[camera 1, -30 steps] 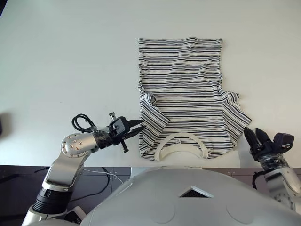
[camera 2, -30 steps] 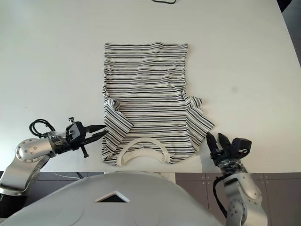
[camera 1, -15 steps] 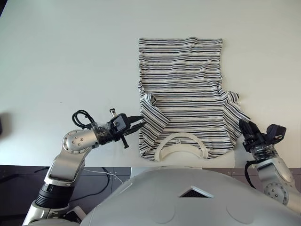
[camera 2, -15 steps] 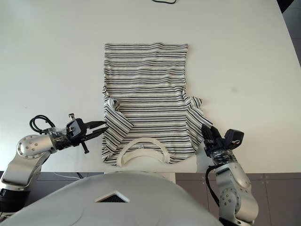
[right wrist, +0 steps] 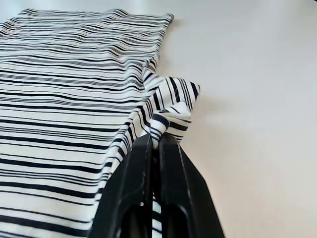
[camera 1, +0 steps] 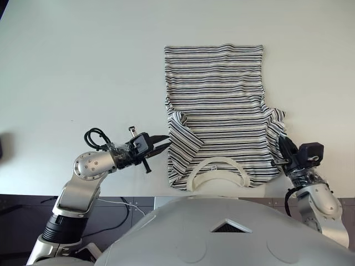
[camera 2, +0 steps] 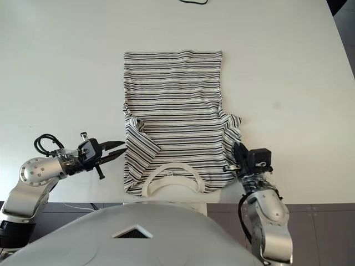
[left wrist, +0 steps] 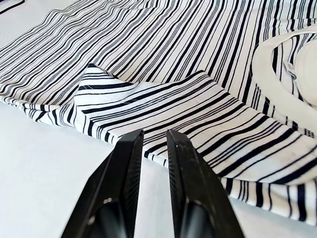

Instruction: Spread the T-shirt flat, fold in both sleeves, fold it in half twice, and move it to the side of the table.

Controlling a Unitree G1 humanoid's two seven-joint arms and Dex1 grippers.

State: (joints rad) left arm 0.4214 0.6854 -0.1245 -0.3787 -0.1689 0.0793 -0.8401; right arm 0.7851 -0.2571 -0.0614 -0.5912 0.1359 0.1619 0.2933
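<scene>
Near the front edge of the white table (camera 1: 83,66), the striped T-shirt (camera 1: 216,94) lies flat, with its collar (camera 1: 217,173) toward the robot and its hem toward the far edge. Its left sleeve (camera 1: 184,138) is folded in over the body. The left gripper (left wrist: 154,136) sits just beside that sleeve, fingers slightly apart, holding nothing. The right gripper (right wrist: 157,141) is clamped on the bunched right sleeve (right wrist: 174,96).

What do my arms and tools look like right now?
Both arms are silver metal with rounded joints. The left arm has a round cap dotted with small screws and a black cable loop near its wrist; the right arm has a black cable alongside. The left tool and right tool are black, each with two tapered fingers.
</scene>
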